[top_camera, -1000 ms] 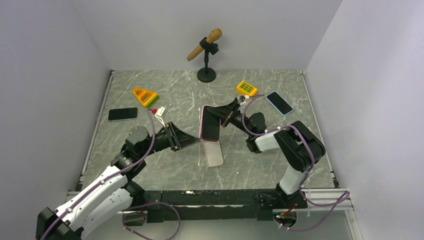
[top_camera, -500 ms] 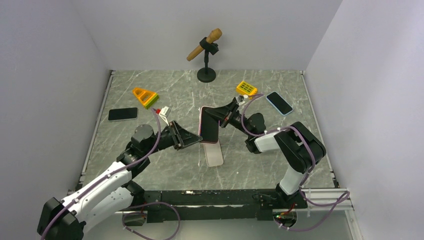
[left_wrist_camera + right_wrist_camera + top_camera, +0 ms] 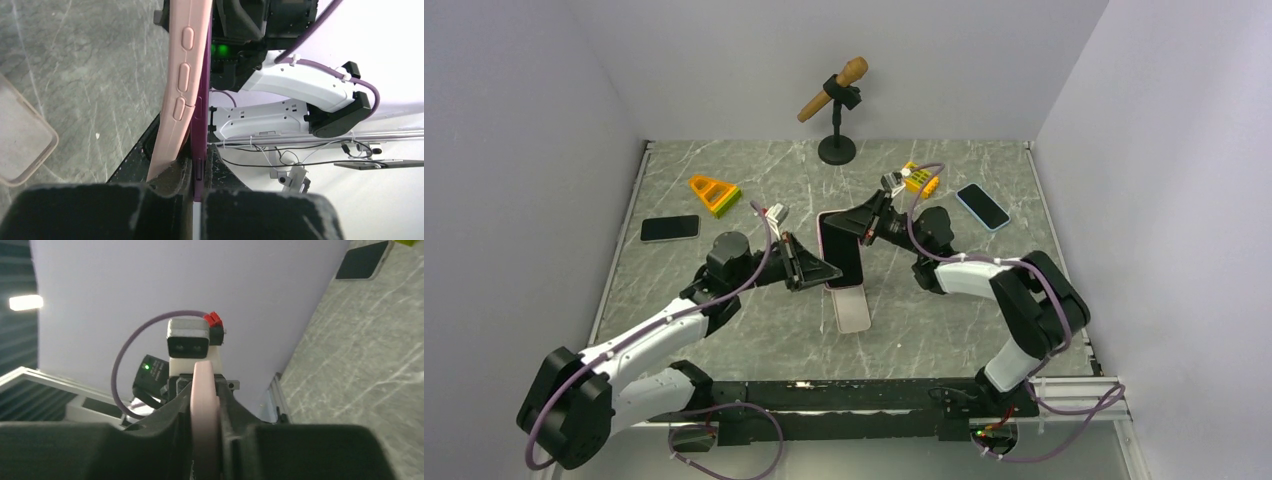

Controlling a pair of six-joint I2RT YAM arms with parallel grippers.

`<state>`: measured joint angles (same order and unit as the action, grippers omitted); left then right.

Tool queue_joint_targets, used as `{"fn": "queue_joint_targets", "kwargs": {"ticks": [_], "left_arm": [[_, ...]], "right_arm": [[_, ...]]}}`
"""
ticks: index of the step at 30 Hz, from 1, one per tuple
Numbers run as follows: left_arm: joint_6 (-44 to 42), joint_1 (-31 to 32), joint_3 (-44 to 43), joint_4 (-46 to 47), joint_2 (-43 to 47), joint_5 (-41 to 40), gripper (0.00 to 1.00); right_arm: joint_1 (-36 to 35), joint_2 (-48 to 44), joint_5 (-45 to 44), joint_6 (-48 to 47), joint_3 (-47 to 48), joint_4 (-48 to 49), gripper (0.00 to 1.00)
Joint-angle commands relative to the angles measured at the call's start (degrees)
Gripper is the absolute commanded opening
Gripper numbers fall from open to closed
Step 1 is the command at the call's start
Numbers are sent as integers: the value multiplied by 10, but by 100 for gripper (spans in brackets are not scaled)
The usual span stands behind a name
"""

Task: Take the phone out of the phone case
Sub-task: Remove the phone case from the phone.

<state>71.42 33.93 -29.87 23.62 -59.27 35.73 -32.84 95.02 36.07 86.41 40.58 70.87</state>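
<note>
A phone in a pink case [image 3: 841, 250] is held upright above the table between both grippers. My left gripper [image 3: 822, 272] is shut on the phone's lower left edge. In the left wrist view the purple phone edge [image 3: 203, 125] sits between my fingers [image 3: 200, 187], and the pink case [image 3: 180, 85] bends away from it on the left. My right gripper [image 3: 865, 222] is opening at the case's upper right edge. In the right wrist view the pink case rim [image 3: 205, 400] is between its fingers.
An empty translucent case [image 3: 852, 311] lies on the table just below the held phone; it also shows in the left wrist view [image 3: 22, 137]. A black phone [image 3: 670, 228], an orange-yellow triangle [image 3: 714, 192], a yellow block [image 3: 921, 178], a blue phone [image 3: 982, 206] and a microphone stand [image 3: 836, 105] stand around.
My left gripper has moved right, up to the phone's lower edge. My right gripper has shifted up and left with the case. The phone's top now stands slightly further left.
</note>
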Motion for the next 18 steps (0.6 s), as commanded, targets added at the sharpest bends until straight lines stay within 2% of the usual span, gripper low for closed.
{"fn": "queue_joint_targets", "kwargs": {"ticks": [1,4,6,8,9,11,14,18], "left_arm": [[61,-7,-6,149,-22,-12,0],[88,-15,2,170,-13,-35,0],[94,-21,-1,170,-10,-39,0],[104,-30,-4,169,-6,-35,0],[113,-38,-3,172,-3,-34,0],[136,-49,4,186,6,-42,0],[182,-70,30,224,30,-69,0],[202,-92,43,214,66,-97,0]], "right_arm": [[-21,-87,84,-101,-8,-90,39],[2,-116,83,-103,-45,-67,67],[28,-120,81,-61,-86,44,81],[56,-104,59,9,-132,210,89],[67,-90,49,36,-152,260,91],[73,-77,30,50,-169,272,90],[49,-81,5,19,-181,255,75],[25,-105,-29,-26,-178,178,70]]}}
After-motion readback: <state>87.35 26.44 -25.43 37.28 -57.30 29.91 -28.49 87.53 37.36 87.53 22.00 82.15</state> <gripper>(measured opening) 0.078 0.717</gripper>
